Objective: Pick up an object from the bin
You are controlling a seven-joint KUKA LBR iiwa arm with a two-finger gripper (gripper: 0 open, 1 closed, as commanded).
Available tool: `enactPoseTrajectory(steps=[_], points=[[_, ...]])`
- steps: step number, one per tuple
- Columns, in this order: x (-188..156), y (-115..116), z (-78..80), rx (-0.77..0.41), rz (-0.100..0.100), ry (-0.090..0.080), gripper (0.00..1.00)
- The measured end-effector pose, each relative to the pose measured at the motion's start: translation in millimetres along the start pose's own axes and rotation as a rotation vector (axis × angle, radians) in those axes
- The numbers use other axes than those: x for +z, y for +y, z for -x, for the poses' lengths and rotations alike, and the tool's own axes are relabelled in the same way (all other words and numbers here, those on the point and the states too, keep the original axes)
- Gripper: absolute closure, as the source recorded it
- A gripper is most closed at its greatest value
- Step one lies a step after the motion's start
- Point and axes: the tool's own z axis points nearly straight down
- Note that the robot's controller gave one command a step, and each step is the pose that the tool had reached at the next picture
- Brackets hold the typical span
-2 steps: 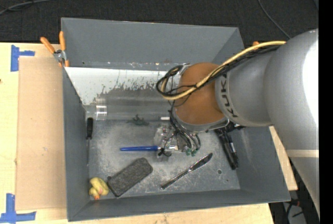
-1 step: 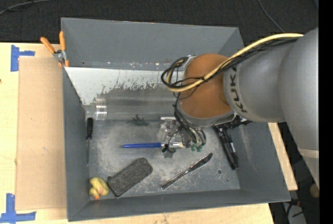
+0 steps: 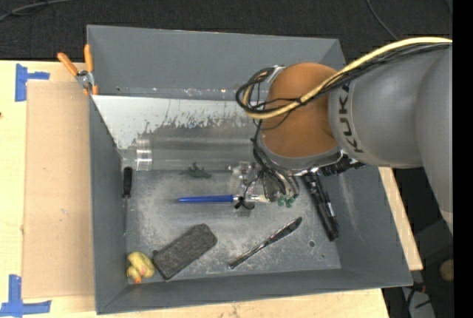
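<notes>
Where the orange-covered wrist (image 3: 299, 117) hangs over the bin (image 3: 214, 65) floor, the hand (image 3: 250, 196) sits low near the middle. It is right at the end of a blue pen (image 3: 203, 199), which stretches away from it toward 9 o'clock. Whether the hand is open or closed, and whether it grips the pen, I cannot tell. Around the hand, a clear tube (image 3: 188, 149) lies between 9 and 10 o'clock, a black pen (image 3: 324, 211) at 3, a slim knife (image 3: 267, 241) at 5 and a grey pad (image 3: 185, 250) at 7. A yellow lump (image 3: 137, 266) sits beyond the pad in the corner.
</notes>
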Motion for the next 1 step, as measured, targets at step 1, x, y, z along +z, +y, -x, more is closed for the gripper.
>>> enactPoseTrajectory(steps=[1], points=[[-35.3, 0.1, 0.6, 0.000, 0.001, -0.003, 1.00]])
